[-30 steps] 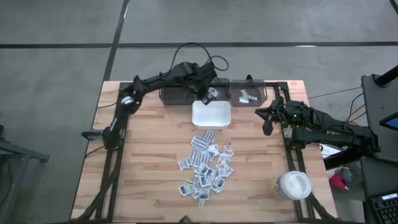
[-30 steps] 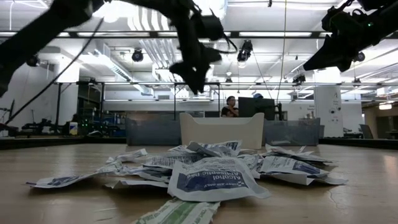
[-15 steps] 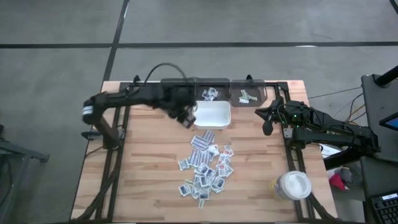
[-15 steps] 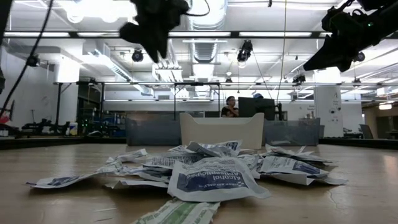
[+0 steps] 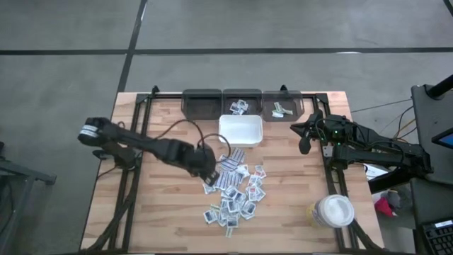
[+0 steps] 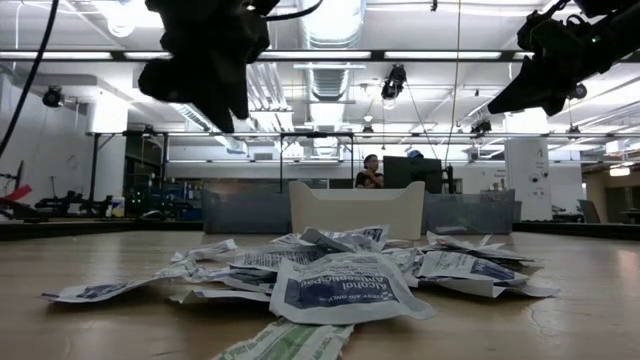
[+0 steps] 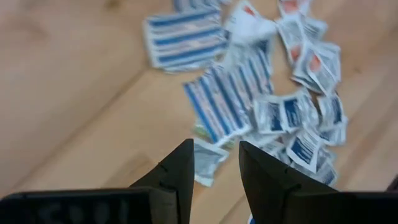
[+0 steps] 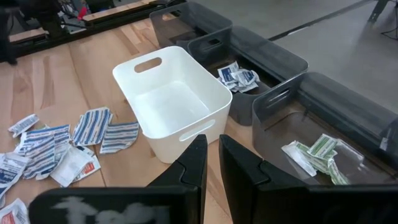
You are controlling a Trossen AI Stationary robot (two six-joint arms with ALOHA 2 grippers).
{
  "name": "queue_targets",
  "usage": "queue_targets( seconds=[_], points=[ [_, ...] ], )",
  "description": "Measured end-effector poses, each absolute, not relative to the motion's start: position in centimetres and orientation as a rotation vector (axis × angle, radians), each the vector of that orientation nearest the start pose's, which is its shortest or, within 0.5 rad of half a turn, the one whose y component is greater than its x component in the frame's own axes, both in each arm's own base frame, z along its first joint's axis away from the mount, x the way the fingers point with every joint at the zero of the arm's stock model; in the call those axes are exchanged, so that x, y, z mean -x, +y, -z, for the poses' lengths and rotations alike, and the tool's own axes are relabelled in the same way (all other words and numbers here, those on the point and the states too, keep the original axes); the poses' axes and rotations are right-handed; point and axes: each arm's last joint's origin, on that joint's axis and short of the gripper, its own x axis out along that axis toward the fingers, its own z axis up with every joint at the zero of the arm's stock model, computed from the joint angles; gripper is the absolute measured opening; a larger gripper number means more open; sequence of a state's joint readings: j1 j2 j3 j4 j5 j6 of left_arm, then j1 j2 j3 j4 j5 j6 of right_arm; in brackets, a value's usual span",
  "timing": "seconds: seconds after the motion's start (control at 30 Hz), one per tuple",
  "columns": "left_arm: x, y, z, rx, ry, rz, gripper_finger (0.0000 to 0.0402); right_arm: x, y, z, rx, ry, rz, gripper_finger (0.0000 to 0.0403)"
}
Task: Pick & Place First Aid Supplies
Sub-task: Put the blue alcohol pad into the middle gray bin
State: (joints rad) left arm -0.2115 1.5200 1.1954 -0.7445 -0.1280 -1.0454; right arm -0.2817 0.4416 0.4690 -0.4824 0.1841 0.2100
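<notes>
— Where are the first aid supplies [image 5: 233, 190]?

— Most lie in a loose heap of small flat packets in the middle of the wooden bench [image 5: 163, 205], in front of the white tray [image 5: 241, 130]. A few more sit in two of the dark bins [image 5: 241, 103] behind that tray.

— And the left pincer [image 5: 207, 174]?

— It hangs over the heap's left edge, its fingers [image 7: 180, 171] apart with nothing between them; a packet lies just below.

— The right pincer [image 5: 304, 138]?

— It waits near the bench's right side, raised, facing the tray. Its fingers [image 8: 194, 163] sit close together, a narrow gap showing, holding nothing.
</notes>
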Motion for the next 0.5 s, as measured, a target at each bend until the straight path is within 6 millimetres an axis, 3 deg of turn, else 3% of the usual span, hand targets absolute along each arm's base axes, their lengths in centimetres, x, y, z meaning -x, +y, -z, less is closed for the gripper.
queue_targets(
  seconds=[0.3,0.5],
  points=[
    [-28.9,-7.7,-21.8,0.689,0.983,-0.380,0.0119,-10.5,-3.6,-24.1,-0.225,0.409,0.504,0.0038],
    [-28.6,-7.6,-21.1,0.693,0.984,-0.414,0.0120,-10.5,-3.6,-24.1,-0.225,0.409,0.505,0.0038]
  ],
)
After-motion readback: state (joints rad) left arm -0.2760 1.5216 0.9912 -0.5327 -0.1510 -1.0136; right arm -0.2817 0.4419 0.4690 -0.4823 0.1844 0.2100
